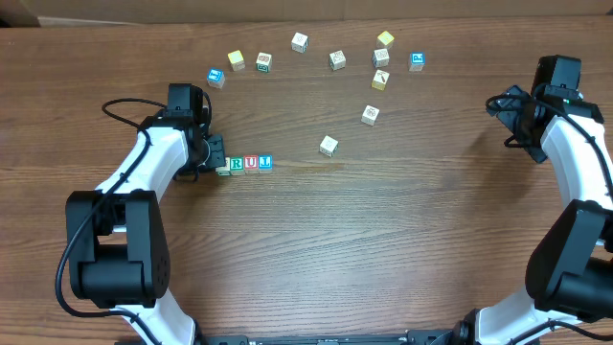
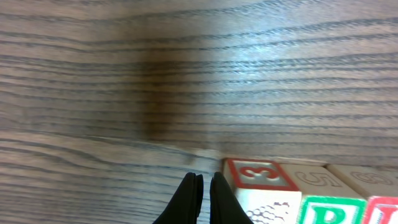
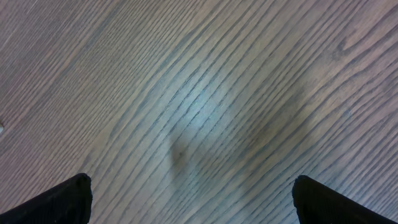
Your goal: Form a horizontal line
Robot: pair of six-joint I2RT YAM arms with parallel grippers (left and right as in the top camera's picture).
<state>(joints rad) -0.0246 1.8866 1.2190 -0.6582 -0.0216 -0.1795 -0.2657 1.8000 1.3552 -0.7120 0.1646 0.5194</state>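
The horizontal line (image 1: 245,164), four touching pieces in a row, lies on the counter (image 1: 383,240) left of centre. The left hand (image 2: 204,182) sits just beside the row's left end, its fingers closed on nothing. The right hand (image 3: 193,183) hovers well apart at the far right, fingers spread wide.

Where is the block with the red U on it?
Find the left gripper, down low over the wooden table. Right beside it starts a short row of four touching blocks. The red U block is third from the gripper, between the green R block and the blue-letter block at the row's far end.
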